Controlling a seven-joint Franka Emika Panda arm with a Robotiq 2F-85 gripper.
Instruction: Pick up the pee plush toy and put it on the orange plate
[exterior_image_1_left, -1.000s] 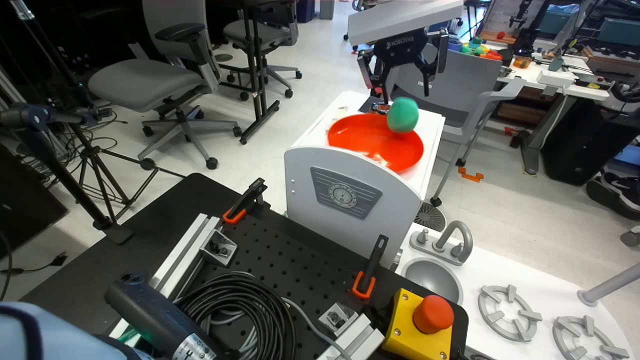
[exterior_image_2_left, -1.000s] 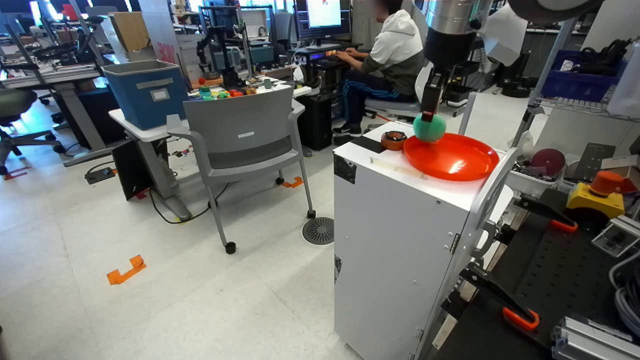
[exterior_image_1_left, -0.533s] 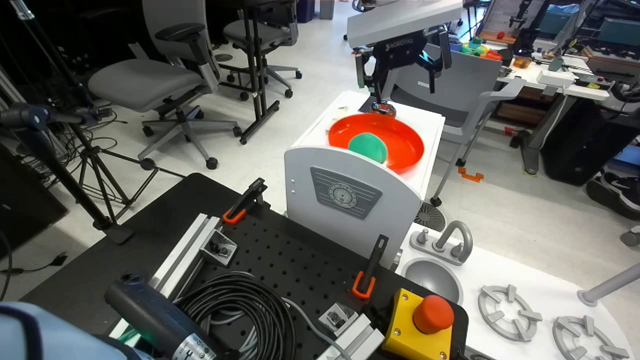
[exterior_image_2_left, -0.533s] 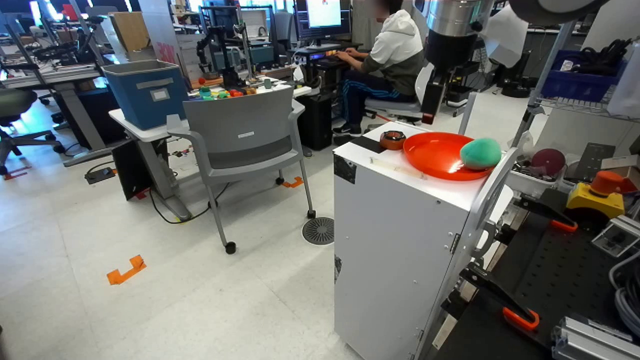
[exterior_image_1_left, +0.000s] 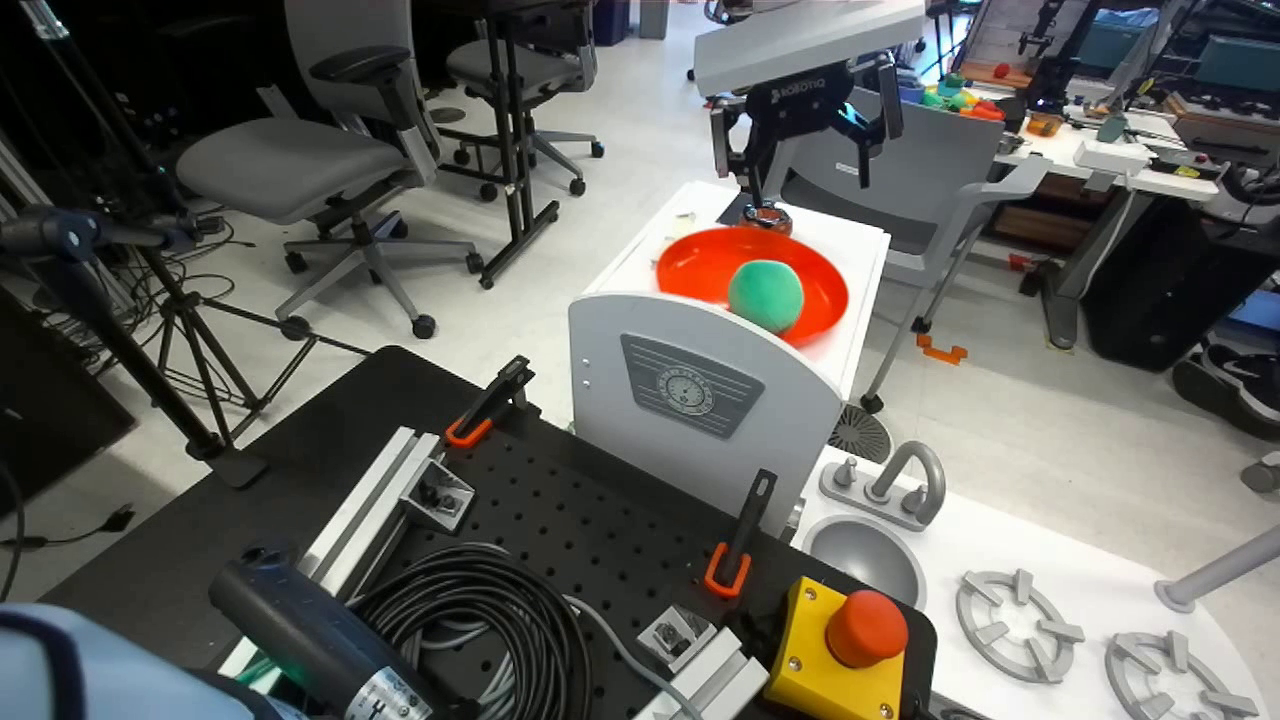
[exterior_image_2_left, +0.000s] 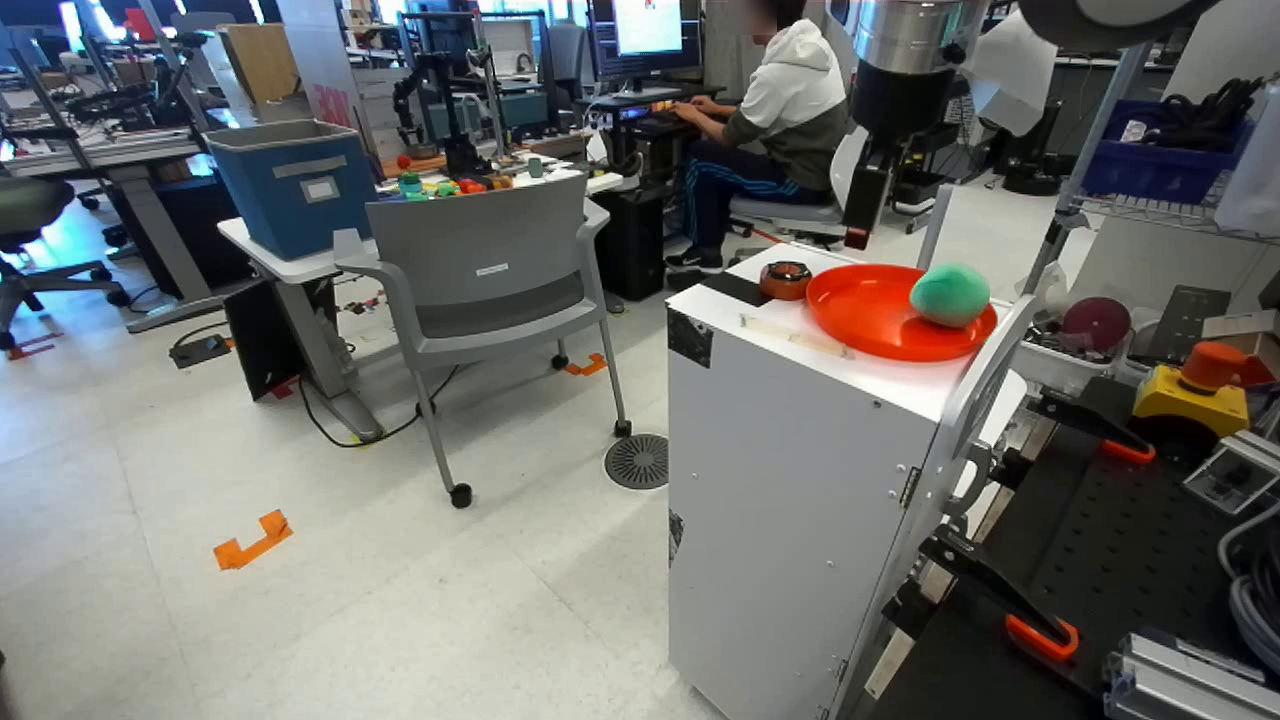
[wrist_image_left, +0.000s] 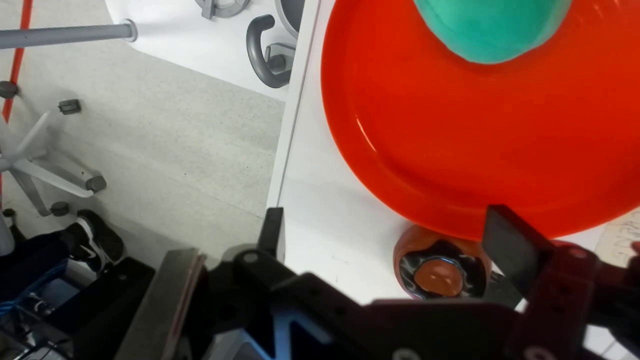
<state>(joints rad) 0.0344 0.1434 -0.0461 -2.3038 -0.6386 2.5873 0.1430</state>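
In the wrist view the fingers (wrist_image_left: 517, 250) are spread wide and hold nothing; a brown bowl (wrist_image_left: 440, 275) shows between them, lower down, and the ball (wrist_image_left: 492, 30) sits ahead of them on the plate (wrist_image_left: 465, 135). In an exterior view the ball (exterior_image_1_left: 766, 297) is below the fingers, well apart from them. In an exterior view the ball (exterior_image_2_left: 950, 295) lies off-centre, on the side of the plate away from the fingers. The placing looks done. The ball should be light, soft, hardly slippery or fragile, but apt to roll; any grip belongs across its widest middle, from above.
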